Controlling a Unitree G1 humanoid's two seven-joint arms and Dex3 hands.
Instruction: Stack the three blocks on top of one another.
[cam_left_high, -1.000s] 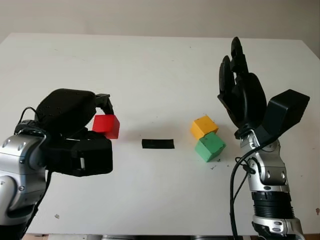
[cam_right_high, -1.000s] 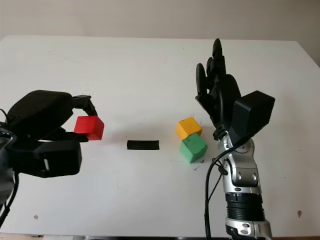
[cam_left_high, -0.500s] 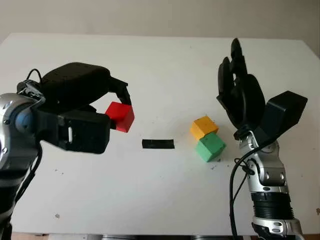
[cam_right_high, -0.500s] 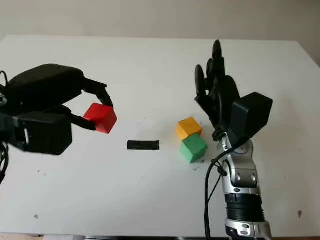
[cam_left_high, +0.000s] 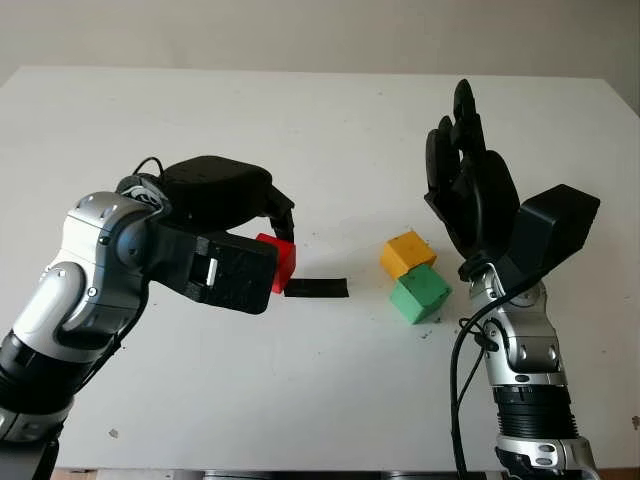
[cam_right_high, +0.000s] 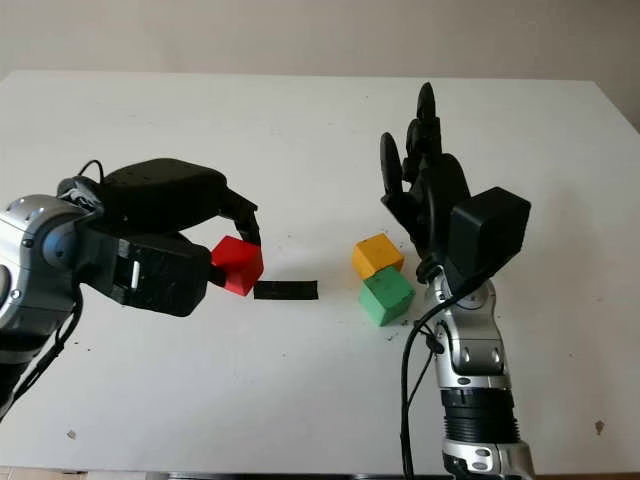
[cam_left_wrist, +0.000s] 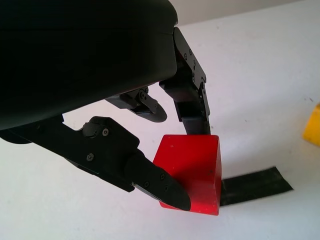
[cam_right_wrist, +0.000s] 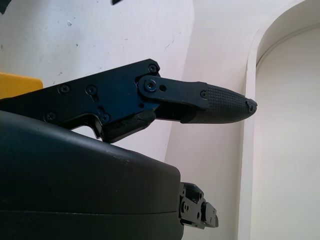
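Left hand (cam_right_high: 215, 255) pinches the red block (cam_left_wrist: 192, 167) above the worktop (cam_left_high: 320, 400) beside the black strip (cam_left_high: 316, 288), presumably bound for the touching yellow block (cam_left_high: 407, 251) and green block (cam_left_high: 420, 293), while the open right hand (cam_left_high: 470, 195) is raised just beside them.

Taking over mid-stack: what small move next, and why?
Probably carry the red block on rightward toward the green block and yellow block. The left hand holds it over the black strip; the right hand is open beside them.

Even, bright light; soft shadows (no glare anywhere).
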